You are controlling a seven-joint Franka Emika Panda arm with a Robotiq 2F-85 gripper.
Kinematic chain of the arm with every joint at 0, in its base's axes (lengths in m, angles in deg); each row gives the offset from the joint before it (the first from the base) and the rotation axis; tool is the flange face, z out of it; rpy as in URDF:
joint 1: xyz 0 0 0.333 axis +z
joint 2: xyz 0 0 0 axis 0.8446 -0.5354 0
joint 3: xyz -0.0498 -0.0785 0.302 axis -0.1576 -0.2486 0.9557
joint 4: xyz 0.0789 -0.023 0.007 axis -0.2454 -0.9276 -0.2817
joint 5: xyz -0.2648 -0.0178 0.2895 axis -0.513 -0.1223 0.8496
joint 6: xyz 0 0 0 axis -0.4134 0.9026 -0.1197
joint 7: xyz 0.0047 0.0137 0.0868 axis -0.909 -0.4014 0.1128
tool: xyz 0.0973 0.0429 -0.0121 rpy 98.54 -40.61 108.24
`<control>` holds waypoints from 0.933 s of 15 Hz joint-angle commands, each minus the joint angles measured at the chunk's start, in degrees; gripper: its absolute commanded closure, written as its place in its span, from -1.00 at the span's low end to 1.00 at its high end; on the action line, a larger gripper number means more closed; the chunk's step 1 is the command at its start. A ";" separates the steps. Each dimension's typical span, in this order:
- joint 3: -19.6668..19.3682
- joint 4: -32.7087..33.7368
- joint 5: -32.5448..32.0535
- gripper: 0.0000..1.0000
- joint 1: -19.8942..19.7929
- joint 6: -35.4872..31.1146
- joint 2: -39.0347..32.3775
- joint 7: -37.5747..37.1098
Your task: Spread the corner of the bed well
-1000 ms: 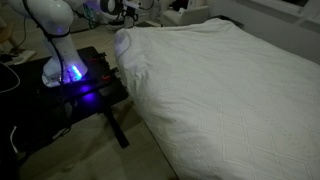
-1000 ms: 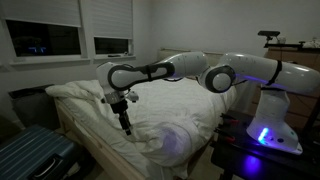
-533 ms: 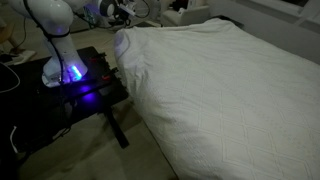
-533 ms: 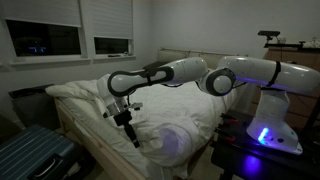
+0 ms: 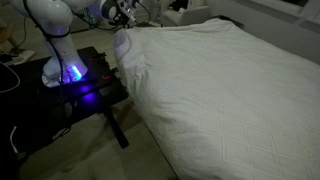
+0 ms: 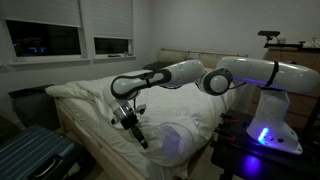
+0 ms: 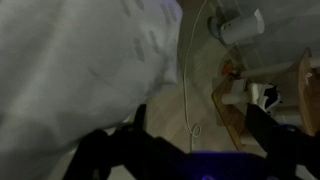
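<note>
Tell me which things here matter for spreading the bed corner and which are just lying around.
For the job: the corner, the bed, the open gripper.
Just lying about: the blue suitcase, the black table.

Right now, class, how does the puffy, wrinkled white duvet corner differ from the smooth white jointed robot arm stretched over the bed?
The duvet corner is wrinkled and bunched into a rounded lump at the edge of the bed; the robot arm is smooth and glossy. The duvet corner lies on the bed, while the robot arm stretches above it, bent at dark joints. Both are white.
</note>
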 commanded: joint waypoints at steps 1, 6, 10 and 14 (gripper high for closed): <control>-3.08 -1.71 -3.27 -1.00 0.36 -0.29 -0.11 1.80; -6.65 -2.40 -10.50 -1.00 2.48 1.48 -0.26 3.48; -8.29 -1.99 -15.91 -1.00 5.01 3.90 -0.25 5.63; -6.91 -2.39 -15.13 -1.00 5.44 6.79 -0.24 4.90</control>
